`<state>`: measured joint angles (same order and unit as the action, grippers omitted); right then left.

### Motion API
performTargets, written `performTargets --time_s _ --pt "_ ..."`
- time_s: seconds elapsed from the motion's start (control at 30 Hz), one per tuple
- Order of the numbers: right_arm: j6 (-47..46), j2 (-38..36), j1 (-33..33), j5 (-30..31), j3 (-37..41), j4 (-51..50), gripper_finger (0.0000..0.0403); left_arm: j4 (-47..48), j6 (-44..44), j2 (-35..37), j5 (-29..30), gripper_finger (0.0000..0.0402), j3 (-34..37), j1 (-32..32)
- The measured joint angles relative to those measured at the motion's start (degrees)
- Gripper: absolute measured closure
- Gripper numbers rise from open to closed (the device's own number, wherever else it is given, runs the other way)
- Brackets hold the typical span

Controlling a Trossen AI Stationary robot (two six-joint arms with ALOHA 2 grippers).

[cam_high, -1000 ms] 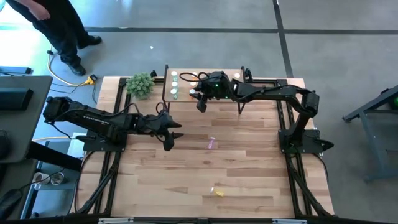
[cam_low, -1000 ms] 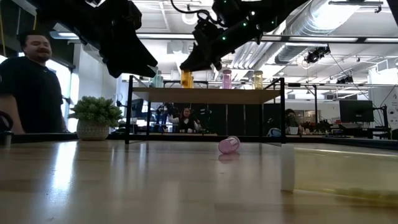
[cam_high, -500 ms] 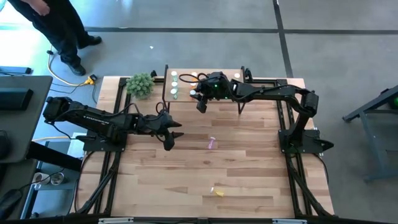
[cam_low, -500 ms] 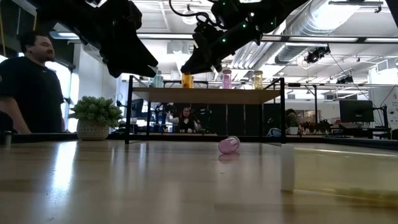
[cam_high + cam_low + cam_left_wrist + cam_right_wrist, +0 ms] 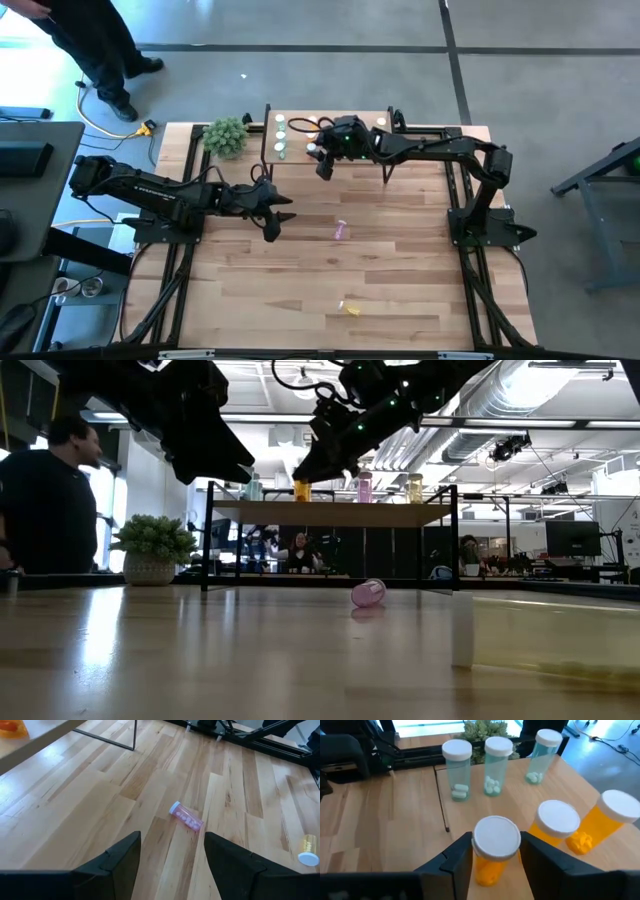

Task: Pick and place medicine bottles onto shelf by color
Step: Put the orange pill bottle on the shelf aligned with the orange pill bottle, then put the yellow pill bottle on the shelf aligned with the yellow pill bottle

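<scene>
1. My right tool has just loosened around the orange bottle — a second ago it was clenched tighter, and now the fingers stand slightly off the sides, with the bottle upright on the shelf.
2. I read that as a release under way — the bottle seems set down next to two other orange bottles, so the colour group matches.
3. My left tool hasn't moved; its fingers are spread and empty, hovering over the tabletop and aimed at the pink bottle, which lies on its side.
4. A yellow bottle also lies on the tabletop, nearer the front edge, well apart from the pink one.
5. Three green bottles stand in a row along the shelf's far end; the low view also shows a pink one and a yellowish one up there.
6. Left to do, by my judgement: back the right tool off, then shelve the pink and the yellow.
7. Surface: pale wood planks, black frame rails on both sides, potted plant at the shelf's left.
8. Room: grey concrete floor, a person at the far left, seated people beyond the shelf, ducts overhead.
</scene>
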<state>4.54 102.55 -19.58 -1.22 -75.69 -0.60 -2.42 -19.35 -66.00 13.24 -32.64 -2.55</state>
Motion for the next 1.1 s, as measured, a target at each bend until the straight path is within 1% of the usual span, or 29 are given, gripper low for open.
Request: performTargets --time_s 0.2,0.57,0.9,1.03,1.1 --pt "0.42 0.01 -0.01 0.14 -0.01 0.33 0.0241 0.0 0.0 0.0 0.01 0.0194 0.0 0.0" --pt "0.44 -0.94 0.28 0.14 0.01 0.61 0.024 0.0 0.0 0.0 -0.01 0.0194 0.0 -0.04" --pt "0.46 -4.5 1.27 0.14 0.01 -0.6 0.024 0.0 0.0 0.0 0.59 0.0194 0.0 -0.04" --pt "1.58 -6.92 2.57 0.14 0.01 -3.45 0.024 -0.44 0.0 0.0 0.65 0.0194 0.0 -0.04" --pt "3.56 -8.6 3.46 0.14 0.01 -7.04 0.024 -0.42 0.0 0.0 0.65 0.0194 0.0 -0.04"
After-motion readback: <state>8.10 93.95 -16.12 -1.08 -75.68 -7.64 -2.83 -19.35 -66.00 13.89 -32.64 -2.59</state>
